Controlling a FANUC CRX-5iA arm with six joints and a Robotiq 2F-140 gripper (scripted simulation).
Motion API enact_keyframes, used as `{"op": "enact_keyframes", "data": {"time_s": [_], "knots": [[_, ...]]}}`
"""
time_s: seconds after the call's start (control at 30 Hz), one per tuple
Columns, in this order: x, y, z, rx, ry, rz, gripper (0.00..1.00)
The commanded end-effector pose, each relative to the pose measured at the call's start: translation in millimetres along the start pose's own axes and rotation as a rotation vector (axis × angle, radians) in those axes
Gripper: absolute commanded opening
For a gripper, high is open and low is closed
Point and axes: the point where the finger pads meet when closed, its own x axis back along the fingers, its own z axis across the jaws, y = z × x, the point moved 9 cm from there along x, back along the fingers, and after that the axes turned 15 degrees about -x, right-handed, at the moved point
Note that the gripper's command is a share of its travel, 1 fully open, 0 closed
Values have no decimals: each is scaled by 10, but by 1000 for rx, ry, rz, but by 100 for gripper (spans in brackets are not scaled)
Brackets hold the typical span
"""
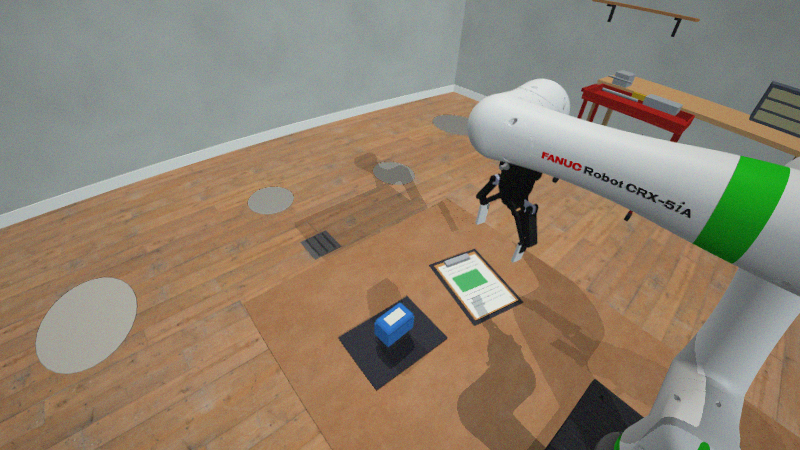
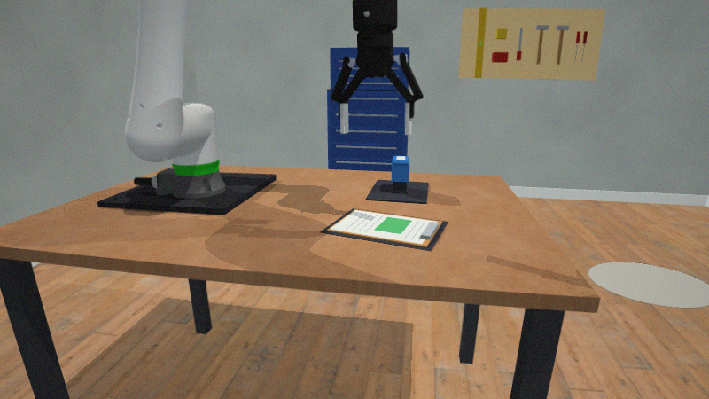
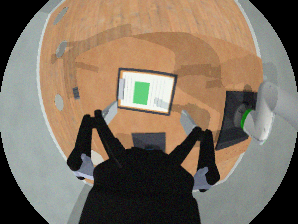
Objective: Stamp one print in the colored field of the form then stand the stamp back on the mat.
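Observation:
The blue stamp (image 1: 394,324) stands upright at the middle of the dark mat (image 1: 391,342); it also shows in the exterior view (image 2: 400,169) on the mat (image 2: 398,194). The form (image 1: 475,285) lies flat on a clipboard beside the mat, and its green field (image 1: 468,279) shows no dark mark. My gripper (image 1: 500,235) (image 2: 376,126) hangs high above the table, fully open and empty, between the form and the mat. In the wrist view my open fingers frame the form (image 3: 147,91). There part of the mat (image 3: 148,141) shows, and I cannot see the stamp.
The arm's base (image 2: 188,181) sits on a black plate (image 2: 190,191) at the table's far left corner. A blue drawer cabinet (image 2: 369,129) stands behind the table. The table's edges lie close beyond the mat and the form.

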Motion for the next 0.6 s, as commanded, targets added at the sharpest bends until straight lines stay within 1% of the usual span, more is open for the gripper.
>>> {"op": "enact_keyframes", "data": {"time_s": [0.0,0.13,0.23,0.3,0.37,0.47,0.57], "knots": [[-12,-26,-37,274,39,-32,55],[-18,22,-20,285,41,-34,55],[-35,146,26,285,41,-34,55],[-53,280,76,285,41,-34,55],[-53,280,76,285,41,-34,55],[-89,555,180,285,41,-34,55],[-136,905,311,285,41,-34,55]]}}
